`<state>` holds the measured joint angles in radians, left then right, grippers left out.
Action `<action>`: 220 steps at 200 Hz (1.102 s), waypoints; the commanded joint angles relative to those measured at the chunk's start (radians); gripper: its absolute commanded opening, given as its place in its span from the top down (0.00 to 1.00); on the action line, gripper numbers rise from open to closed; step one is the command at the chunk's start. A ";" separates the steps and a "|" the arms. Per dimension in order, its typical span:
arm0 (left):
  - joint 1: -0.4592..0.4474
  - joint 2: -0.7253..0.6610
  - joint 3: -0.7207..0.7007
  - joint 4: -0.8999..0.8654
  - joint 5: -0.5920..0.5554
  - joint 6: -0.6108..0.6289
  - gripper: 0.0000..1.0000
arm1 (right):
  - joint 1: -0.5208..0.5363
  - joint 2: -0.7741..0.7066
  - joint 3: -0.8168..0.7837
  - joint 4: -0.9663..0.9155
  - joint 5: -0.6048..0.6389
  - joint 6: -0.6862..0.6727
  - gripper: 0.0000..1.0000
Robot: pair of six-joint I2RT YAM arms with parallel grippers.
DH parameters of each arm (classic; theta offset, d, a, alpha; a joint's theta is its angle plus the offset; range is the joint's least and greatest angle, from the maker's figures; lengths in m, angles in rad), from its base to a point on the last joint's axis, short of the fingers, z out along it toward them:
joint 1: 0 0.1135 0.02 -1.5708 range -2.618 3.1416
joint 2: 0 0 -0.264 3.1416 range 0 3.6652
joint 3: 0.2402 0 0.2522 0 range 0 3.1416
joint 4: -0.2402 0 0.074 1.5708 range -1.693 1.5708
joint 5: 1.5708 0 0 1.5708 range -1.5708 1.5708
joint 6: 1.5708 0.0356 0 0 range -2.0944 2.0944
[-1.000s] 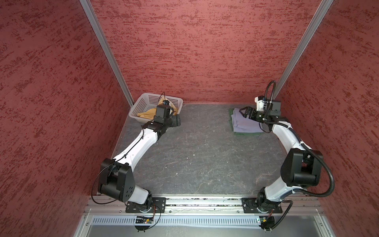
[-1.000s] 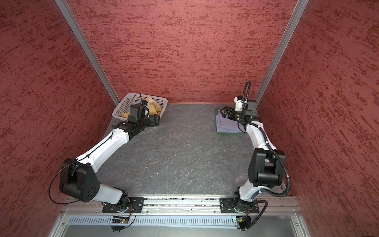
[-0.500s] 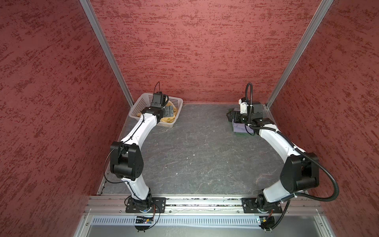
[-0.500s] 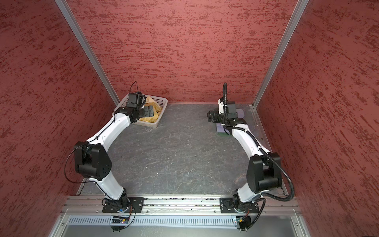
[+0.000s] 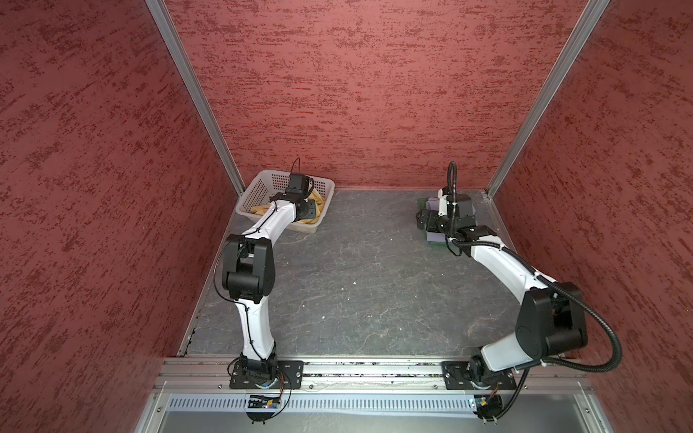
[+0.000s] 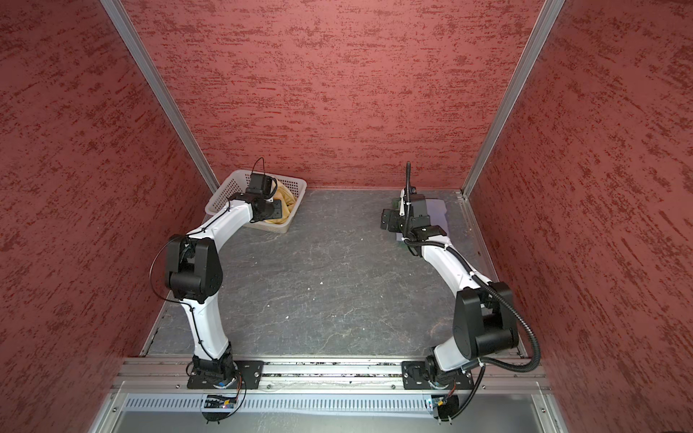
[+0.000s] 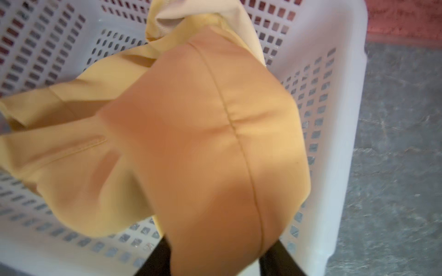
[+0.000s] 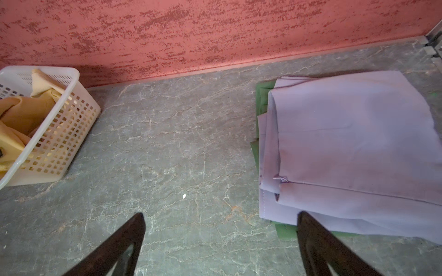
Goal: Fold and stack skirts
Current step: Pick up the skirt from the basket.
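A mustard yellow skirt [image 7: 191, 133] lies crumpled in the white basket [image 7: 344, 119] at the back left in both top views. My left gripper [image 7: 215, 253] reaches down into the basket, its dark fingers [image 7: 157, 258] closing on a bunched fold of that skirt. At the back right, the lavender-grey skirt [image 8: 346, 133] lies folded on top of the folded dark green skirt [image 8: 262, 95]. My right gripper [image 8: 220, 215] stands open well above the table at the stack's left edge, holding nothing. My right arm hides much of the stack [image 5: 435, 237] in a top view.
The red back wall [image 8: 215, 35] runs close behind the basket [image 5: 262, 176] and the stack. Grey stone-patterned tabletop [image 5: 367, 285] stretches between the two arms. A metal rail [image 5: 375, 369] carrying both arm bases borders the front.
My left gripper has moved from the basket's near edge into the basket and is closing on the yellow skirt. My right gripper has swung left, off the stack to its left edge, still open.
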<state>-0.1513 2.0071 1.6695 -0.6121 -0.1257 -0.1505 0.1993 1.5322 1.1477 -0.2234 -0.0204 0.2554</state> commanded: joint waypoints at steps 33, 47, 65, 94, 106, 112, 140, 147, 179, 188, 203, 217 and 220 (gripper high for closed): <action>0.007 -0.007 0.062 0.037 0.017 0.012 1.00 | 0.002 0.031 0.027 0.039 0.047 0.042 0.01; 0.007 -0.025 0.084 0.034 0.014 0.024 1.00 | 0.002 0.032 0.029 0.033 0.063 0.037 0.01; -0.001 -0.067 0.092 0.054 0.020 0.046 1.00 | 0.002 0.027 0.026 0.029 0.077 0.029 0.01; -0.059 -0.197 0.014 0.192 0.016 0.147 1.00 | 0.004 0.019 0.005 0.051 0.065 0.024 0.01; -0.093 -0.256 -0.017 0.254 0.001 0.193 1.00 | 0.002 0.017 -0.004 0.066 0.057 0.024 0.01; -0.108 -0.280 -0.026 0.276 -0.001 0.214 1.00 | 0.002 0.016 -0.008 0.071 0.056 0.024 0.01; -0.190 -0.360 -0.005 0.297 -0.021 0.318 1.00 | 0.002 0.015 -0.014 0.088 0.063 0.017 0.01; -0.212 -0.382 -0.009 0.312 -0.022 0.346 1.00 | 0.002 0.011 -0.018 0.093 0.071 0.019 0.01; -0.328 -0.478 -0.051 0.371 0.007 0.429 1.00 | 0.002 0.001 -0.035 0.112 0.114 0.020 0.01; -0.354 -0.500 -0.067 0.381 0.028 0.437 1.00 | 0.003 -0.001 -0.036 0.107 0.129 0.020 0.01; -0.395 -0.530 -0.100 0.397 0.068 0.445 1.00 | 0.002 -0.008 -0.041 0.110 0.153 0.022 0.01; -0.430 -0.546 -0.129 0.397 0.112 0.445 1.00 | -0.001 -0.019 -0.053 0.122 0.181 0.033 0.01; -0.437 -0.548 -0.136 0.397 0.121 0.443 1.00 | -0.001 -0.021 -0.055 0.122 0.181 0.034 0.01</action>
<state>-0.5434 1.4887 1.5780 -0.2707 -0.0891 0.2516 0.1993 1.5547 1.1110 -0.1463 0.0868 0.2806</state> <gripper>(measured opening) 0.064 0.989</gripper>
